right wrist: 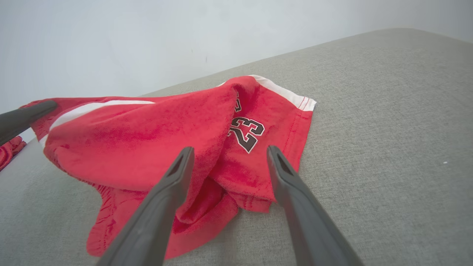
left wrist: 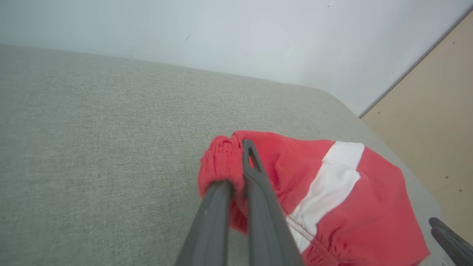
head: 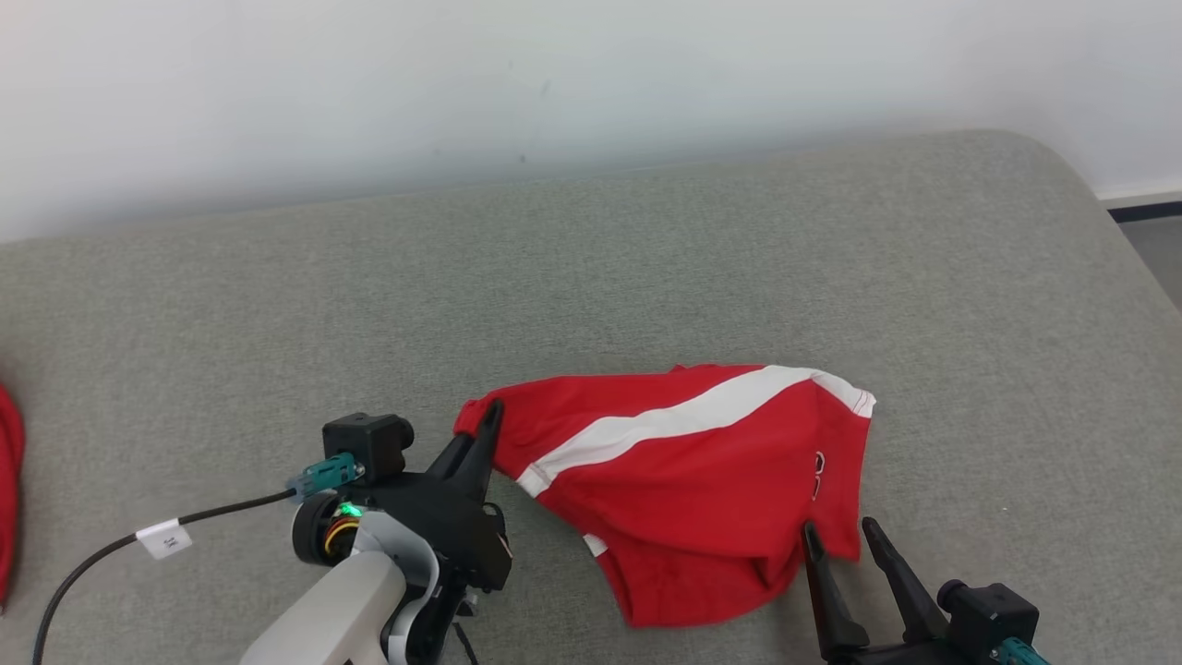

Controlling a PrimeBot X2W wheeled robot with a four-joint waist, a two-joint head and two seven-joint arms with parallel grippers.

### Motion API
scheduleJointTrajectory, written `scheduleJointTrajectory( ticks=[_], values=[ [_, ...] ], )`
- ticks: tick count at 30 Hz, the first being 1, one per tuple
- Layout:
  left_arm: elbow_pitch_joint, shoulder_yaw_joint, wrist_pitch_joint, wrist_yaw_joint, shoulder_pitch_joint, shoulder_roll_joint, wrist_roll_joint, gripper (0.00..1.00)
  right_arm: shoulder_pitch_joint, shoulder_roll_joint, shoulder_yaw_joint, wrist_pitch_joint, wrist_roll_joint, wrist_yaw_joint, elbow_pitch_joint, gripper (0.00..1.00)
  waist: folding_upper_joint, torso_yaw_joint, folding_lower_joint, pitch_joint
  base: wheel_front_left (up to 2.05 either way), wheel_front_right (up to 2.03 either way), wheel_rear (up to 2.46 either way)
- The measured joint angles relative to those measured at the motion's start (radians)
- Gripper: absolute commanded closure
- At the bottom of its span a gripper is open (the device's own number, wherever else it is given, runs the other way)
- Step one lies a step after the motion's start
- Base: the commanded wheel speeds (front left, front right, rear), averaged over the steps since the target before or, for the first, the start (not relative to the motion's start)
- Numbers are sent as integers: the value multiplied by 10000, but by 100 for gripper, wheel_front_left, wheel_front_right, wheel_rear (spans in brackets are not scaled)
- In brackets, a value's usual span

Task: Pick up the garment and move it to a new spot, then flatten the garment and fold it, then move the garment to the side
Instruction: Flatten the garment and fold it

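The garment [head: 702,480] is a pair of red shorts with a white side stripe and a black "23", lying crumpled on the grey cushioned surface [head: 646,259]. My left gripper [head: 489,416] is shut on the gathered elastic waistband at the garment's left end [left wrist: 221,162]; one finger is half hidden by the cloth. My right gripper [head: 840,525] stands open at the garment's near right edge. In the right wrist view its fingertips [right wrist: 230,149] straddle a folded hem of the garment [right wrist: 147,136] without pinching it.
Another red cloth [head: 7,480] lies at the far left edge of the surface. A black cable [head: 138,540] trails from my left wrist. A white wall runs behind. The surface rounds off at the right, with floor [head: 1154,249] beyond.
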Motion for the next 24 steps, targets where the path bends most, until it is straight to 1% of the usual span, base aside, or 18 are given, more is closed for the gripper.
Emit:
scheduleJointTrajectory(
  ticks=[3,4,5,10,15,19,24],
  values=[
    [265,123,-13,111,99,29,-21,100,-34,-8,105,8,17,0,8,0,0,172,0,-27,0,0,0],
    [345,165,-15,173,125,23,-19,60,-57,-13,140,12,29,0,15,0,0,180,0,-36,0,0,0],
    [435,211,-21,182,127,19,-6,0,-76,-19,174,31,56,0,17,0,0,164,0,-41,0,0,0],
    [777,608,-61,399,131,13,201,0,-80,-90,142,36,119,0,58,0,0,6,0,-61,0,0,0],
    [800,1110,-86,606,442,203,635,0,-58,-100,35,36,163,0,109,0,0,-77,0,-237,0,0,0],
    [1093,1108,-81,591,1046,272,554,0,21,-86,-67,35,163,0,123,0,0,-119,0,-452,0,0,0],
    [1237,1120,-13,558,1431,391,454,0,136,-84,-165,35,163,0,113,0,0,-118,0,-719,0,0,0]
  ],
)
